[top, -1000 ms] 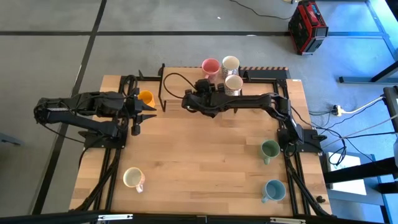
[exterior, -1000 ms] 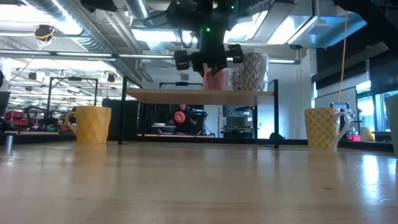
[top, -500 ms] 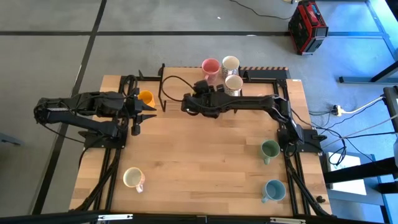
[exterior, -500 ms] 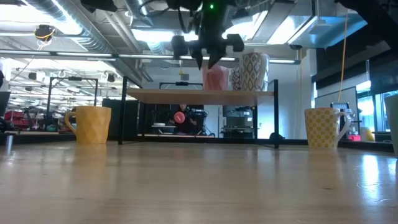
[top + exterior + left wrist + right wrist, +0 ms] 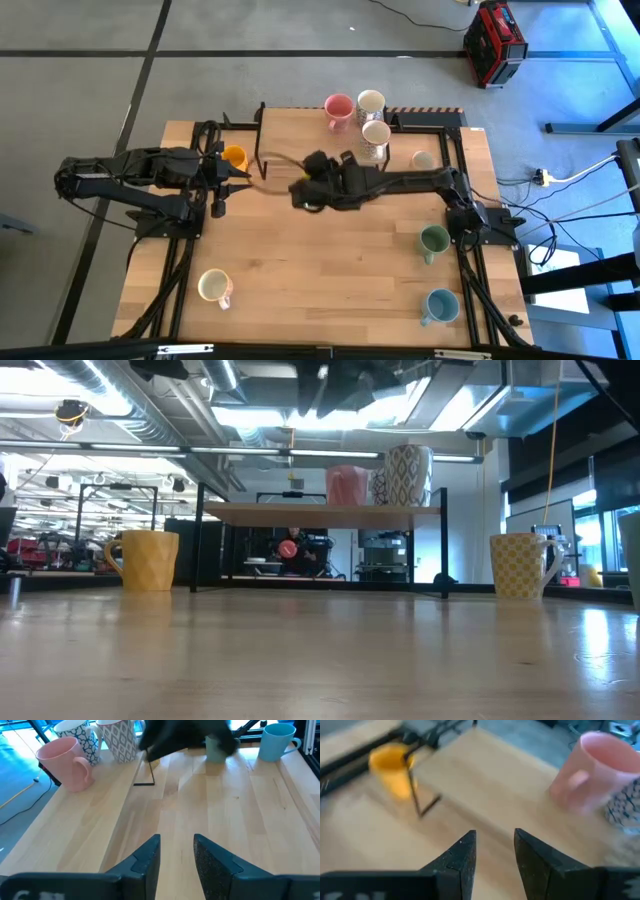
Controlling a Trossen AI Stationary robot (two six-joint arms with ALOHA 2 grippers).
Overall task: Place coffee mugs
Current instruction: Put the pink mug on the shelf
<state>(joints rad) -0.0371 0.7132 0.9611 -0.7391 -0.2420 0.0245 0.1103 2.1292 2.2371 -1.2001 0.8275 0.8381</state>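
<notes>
The right gripper (image 5: 300, 192) hangs empty over the middle of the table (image 5: 330, 270), its fingers (image 5: 462, 857) parted around nothing. The left gripper (image 5: 240, 172) sits at the far left beside the orange-yellow mug (image 5: 235, 157), jaws apart and apparently empty. The pink mug (image 5: 338, 107) and two patterned white mugs (image 5: 374, 132) stand on the far shelf; the green mug (image 5: 434, 240), light blue mug (image 5: 440, 305) and cream mug (image 5: 213, 287) stand lower on the table.

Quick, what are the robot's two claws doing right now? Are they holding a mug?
Left gripper: jaws open, nothing between them, no mug held.
Right gripper: jaws open, nothing between them, no mug held.
</notes>
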